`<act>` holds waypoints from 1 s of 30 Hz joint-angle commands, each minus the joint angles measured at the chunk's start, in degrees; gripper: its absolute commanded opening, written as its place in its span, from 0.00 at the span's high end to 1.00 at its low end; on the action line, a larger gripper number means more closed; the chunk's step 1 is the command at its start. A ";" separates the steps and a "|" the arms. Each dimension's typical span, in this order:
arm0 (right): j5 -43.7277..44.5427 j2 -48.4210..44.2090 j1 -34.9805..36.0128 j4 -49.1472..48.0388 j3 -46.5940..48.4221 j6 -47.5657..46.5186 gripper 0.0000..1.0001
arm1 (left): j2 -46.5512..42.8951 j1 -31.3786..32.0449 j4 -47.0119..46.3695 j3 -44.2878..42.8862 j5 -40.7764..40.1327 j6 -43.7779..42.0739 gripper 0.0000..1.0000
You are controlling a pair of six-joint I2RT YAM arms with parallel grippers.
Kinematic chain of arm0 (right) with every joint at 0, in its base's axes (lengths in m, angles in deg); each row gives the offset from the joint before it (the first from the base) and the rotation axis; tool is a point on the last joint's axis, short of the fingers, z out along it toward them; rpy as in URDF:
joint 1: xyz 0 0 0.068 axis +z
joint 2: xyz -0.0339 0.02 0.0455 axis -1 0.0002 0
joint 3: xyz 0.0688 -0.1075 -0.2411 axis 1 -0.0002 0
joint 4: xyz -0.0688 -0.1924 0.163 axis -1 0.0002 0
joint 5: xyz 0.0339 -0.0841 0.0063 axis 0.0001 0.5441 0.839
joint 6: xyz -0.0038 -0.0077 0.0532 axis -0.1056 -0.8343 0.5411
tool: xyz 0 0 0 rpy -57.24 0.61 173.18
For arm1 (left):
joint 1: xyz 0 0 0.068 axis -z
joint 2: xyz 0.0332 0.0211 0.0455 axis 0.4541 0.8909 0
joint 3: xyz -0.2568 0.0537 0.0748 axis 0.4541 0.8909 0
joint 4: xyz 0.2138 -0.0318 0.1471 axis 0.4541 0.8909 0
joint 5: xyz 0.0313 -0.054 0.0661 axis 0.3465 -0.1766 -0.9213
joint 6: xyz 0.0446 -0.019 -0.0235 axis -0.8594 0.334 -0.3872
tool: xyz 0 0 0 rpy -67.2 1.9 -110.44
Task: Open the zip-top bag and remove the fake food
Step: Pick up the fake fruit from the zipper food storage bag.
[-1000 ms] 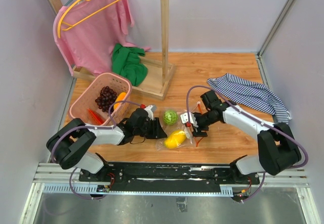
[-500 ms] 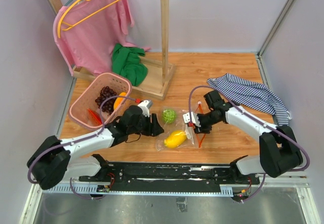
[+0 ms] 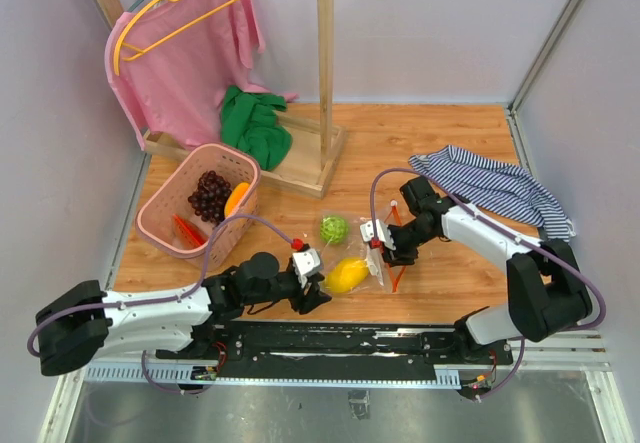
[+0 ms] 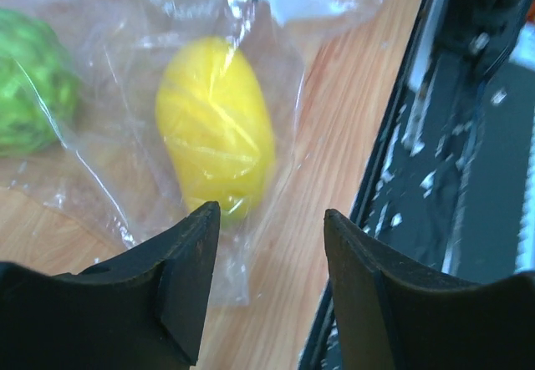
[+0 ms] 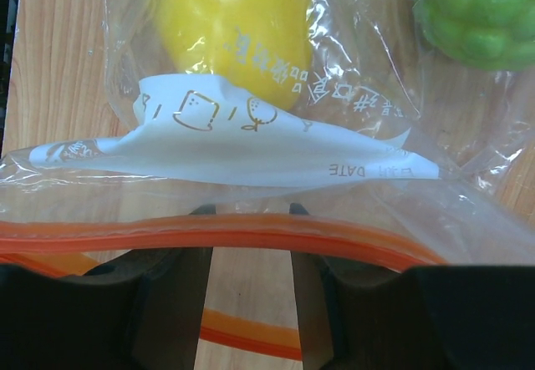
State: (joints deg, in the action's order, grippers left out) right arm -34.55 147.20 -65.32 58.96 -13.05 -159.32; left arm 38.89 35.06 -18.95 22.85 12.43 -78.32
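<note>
Crinkly clear film forms the zip-top bag (image 3: 362, 253), which lies at the middle of the near edge of the wood-grain worktop (image 3: 450, 133) with a smooth yellow oval fruit (image 4: 216, 128) and a knobbly green ball (image 5: 481, 11) under its plastic. Its red-orange zip strip (image 5: 251, 238) crosses the right end effector (image 5: 251, 215), whose fingers (image 5: 159, 311) show a gap, so I cannot tell whether they pinch it. The left end effector (image 4: 267, 220) is released, black fingers (image 4: 180, 286) spread just short of the yellow oval fruit.
</note>
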 commanded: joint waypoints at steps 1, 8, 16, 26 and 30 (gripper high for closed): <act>-2.24 1.03 -0.58 3.23 1.83 -1.07 0.58 | 2.91 2.73 -10.07 3.57 -4.42 -15.30 0.42; -3.03 1.34 -0.58 3.38 2.13 -0.95 0.58 | 8.22 3.31 -17.98 4.96 -7.67 -23.08 0.41; -3.81 1.58 -0.49 3.05 2.11 -0.88 0.56 | 17.81 3.24 -23.50 3.37 -6.82 -26.91 0.43; -3.79 0.58 0.42 0.66 0.86 -0.97 0.51 | 26.12 3.26 -25.41 0.52 -5.80 -27.70 0.49; -3.96 -0.14 0.78 -0.50 0.15 -0.97 0.44 | 28.69 3.26 -25.74 -0.83 -5.49 -27.64 0.57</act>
State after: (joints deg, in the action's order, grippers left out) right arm -37.13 148.29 -65.26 59.44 -12.56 -159.28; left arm 65.40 37.96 -41.57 24.14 6.38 -105.00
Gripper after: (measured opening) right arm 0.523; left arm 0.462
